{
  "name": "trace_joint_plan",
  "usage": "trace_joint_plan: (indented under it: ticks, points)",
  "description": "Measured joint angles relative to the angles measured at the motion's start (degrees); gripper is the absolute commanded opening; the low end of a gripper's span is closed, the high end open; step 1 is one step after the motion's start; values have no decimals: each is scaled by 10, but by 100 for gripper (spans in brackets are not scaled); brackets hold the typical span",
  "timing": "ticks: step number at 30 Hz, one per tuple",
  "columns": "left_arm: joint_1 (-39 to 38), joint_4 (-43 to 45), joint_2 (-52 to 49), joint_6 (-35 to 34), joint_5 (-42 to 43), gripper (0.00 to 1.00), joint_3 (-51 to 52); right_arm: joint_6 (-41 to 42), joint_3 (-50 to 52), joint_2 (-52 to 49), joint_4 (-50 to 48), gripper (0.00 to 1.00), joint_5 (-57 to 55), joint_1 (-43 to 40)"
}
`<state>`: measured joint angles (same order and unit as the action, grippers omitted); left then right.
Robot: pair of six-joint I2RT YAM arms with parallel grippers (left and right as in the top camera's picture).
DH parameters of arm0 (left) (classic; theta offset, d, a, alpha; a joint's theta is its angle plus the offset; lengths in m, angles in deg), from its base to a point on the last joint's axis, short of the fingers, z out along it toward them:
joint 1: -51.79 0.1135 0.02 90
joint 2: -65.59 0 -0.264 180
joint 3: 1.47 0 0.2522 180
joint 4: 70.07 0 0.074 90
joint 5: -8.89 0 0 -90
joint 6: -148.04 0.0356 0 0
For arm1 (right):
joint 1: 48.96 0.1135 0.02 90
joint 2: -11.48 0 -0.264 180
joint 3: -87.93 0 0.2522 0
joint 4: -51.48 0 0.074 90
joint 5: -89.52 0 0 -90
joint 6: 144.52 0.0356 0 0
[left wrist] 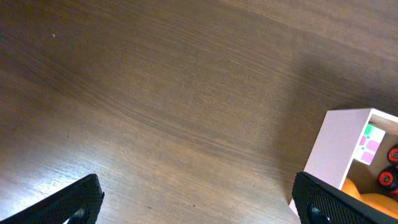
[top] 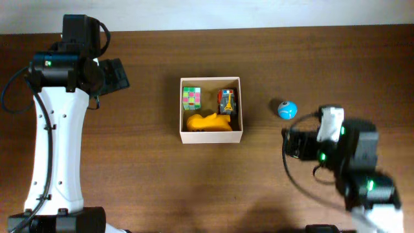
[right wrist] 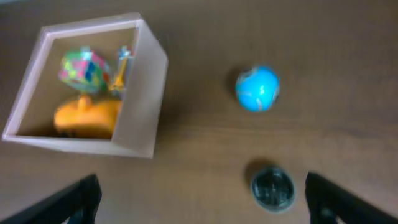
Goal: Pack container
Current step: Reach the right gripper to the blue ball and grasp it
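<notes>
Container (top: 211,136): sits on the desk (top: 149,181), ahead and to the left of the right gripper (right wrist: 205,202), off toward the right side of the left gripper (left wrist: 199,205), touching neither. Already holds a checkered cube (top: 192,98), a small car (top: 227,101) and a yellow toy (top: 208,122), with room to spare. Blue ball (right wrist: 257,88): rests outside, ahead of the right gripper and beside the container. Dark round disc (right wrist: 272,187): lies nearer, just ahead of that gripper; too blurred to identify. Both grippers: spread wide, gripping nothing. Seems largely packed; probably leaves the ball to fetch, perhaps the disc too.
</notes>
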<state>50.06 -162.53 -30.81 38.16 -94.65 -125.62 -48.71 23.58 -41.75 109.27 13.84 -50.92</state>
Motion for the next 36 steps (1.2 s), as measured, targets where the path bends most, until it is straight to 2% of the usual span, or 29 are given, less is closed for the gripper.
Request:
trace_joint_plan:
  ticks: [4,7,15,23,28,32,36]
  points:
    - [0,0,0,0,0,99,0,-12,-147,-156,78,99,-4,0]
    - [0,0,0,0,0,99,0,-16,-215,-243,89,99,-4,0]
    - [0,0,0,0,0,99,0,-18,-241,-397,49,99,-11,0]
    - [0,0,0,0,0,99,0,-17,-241,-473,31,100,-75,0]
    - [0,0,0,0,0,99,0,-17,-241,-497,15,92,-96,0]
    - [0,0,0,0,0,99,0,-19,-241,-516,11,78,-97,0]
    - [0,0,0,0,0,99,0,-18,-241,-534,11,74,-98,0]
